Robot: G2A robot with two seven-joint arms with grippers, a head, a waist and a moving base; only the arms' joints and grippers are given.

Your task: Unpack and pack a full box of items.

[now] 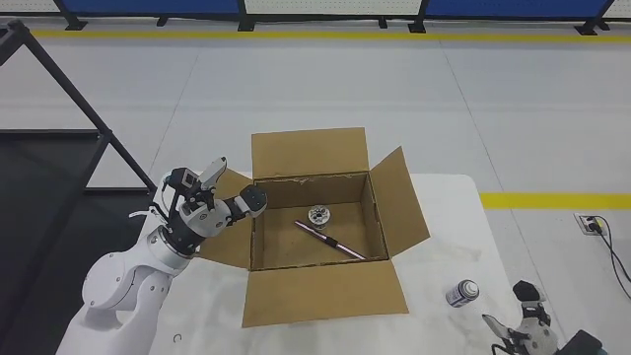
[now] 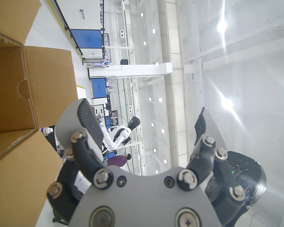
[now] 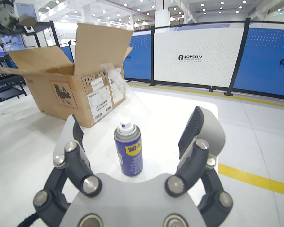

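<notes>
Two grippers, both empty.

Right gripper (image 3: 136,124): fingers (image 3: 193,128) spread wide, nothing between the pads. Can (image 3: 129,148) stands upright on the table (image 3: 170,119) just ahead of the fingers, in line with the gap, not touched. Top view: can sits to the right of the box (image 1: 325,301), apart from it, near the table's right edge.

Left gripper (image 2: 144,116): fingers also wide, holding nothing, pointed up toward the ceiling. It hangs by the box's left flap, outside the cavity.

Box: open, all four flaps folded outward, upright at mid-table. On its floor: a thin rod (image 1: 330,240) lying diagonally, and a small round part (image 1: 317,215) near the back wall, just beside the rod's far end. Cannot tell whether the two touch.
</notes>
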